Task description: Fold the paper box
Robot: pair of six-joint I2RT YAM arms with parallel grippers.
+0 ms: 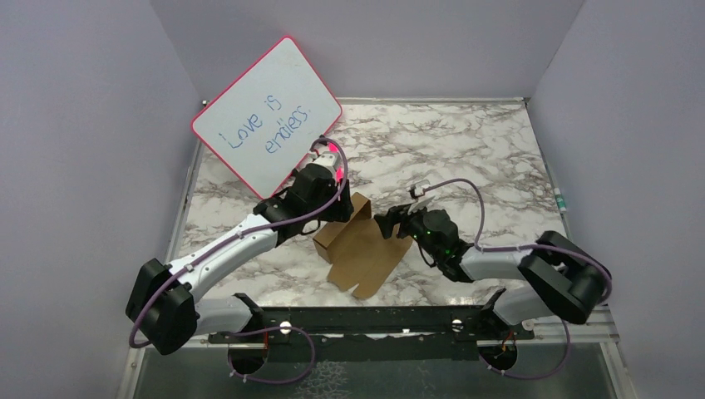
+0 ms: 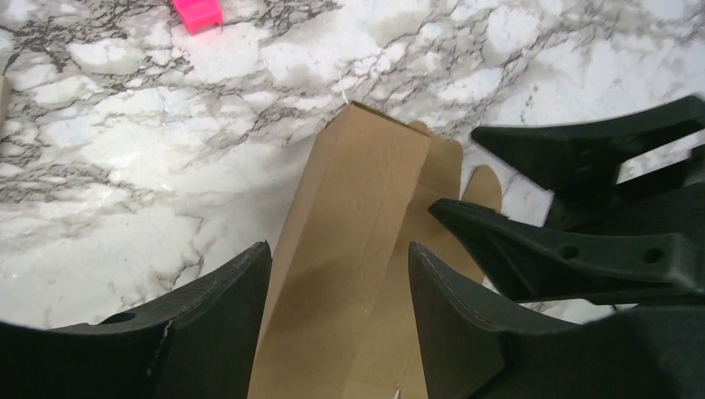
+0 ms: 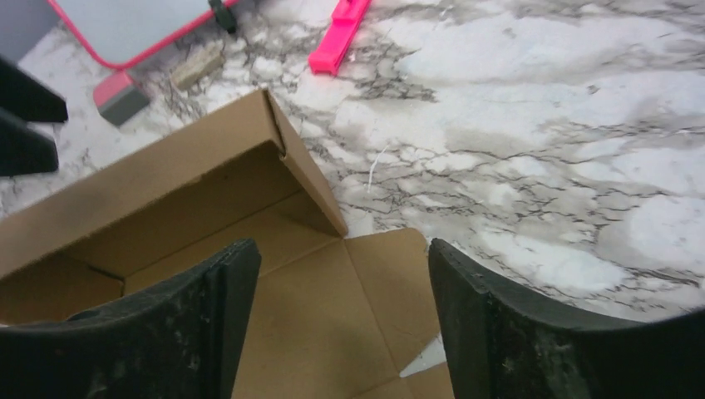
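Brown cardboard die-cut paper box (image 1: 363,243) lies half-formed on the white marbled surface (image 1: 474,158), between the two grippers. One long wall and its short end panels are raised, the rest is flat. Left gripper (image 2: 337,258) is released, jaws spread either side of the raised wall without clamping it, probably placed there to steady that wall upright. Right gripper (image 3: 341,249) is released too, jaws wide over the flat base panel directly under it, grasping nothing and likely lined up for the next flap. Pink-rimmed whiteboard (image 1: 266,116) leans beyond the left gripper, apart from the box.
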